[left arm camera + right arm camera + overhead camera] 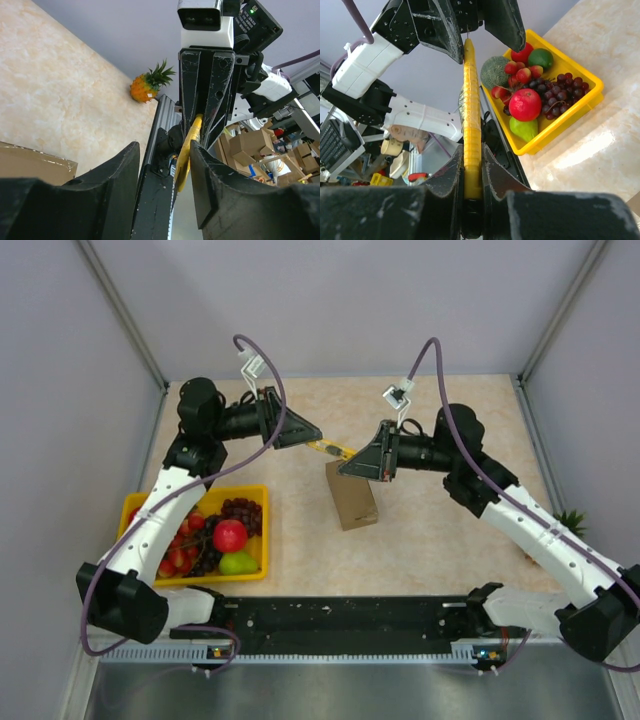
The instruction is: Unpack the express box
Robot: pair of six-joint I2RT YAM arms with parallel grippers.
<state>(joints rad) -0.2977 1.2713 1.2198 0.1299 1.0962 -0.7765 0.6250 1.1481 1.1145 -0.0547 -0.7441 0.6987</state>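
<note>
Beige table (450, 540): the box (351, 498) lies just below the right gripper (346, 462), which pinches a yellow strip (330, 449). The left gripper (316, 436), up-left of the box, has jaws apart around the strip's other end.

1. Your beige marbled table (440, 530) carries a yellow fruit tray (240, 489) at its near left corner.
2. In that tray you have a red apple (229, 535) near the middle. A green pear (237, 563) touches its near side, and dark grapes (243, 510) lie toward the tray's far right corner.
3. Strawberries (178, 558) fill the tray's left part, and a lime (540, 58) and a rough green round fruit (495, 72) lie there too.
4. A small pineapple (145, 86) lies at the table's right edge.
5. A long thin yellow strip (471, 130) is up off the table, over its middle.
</note>
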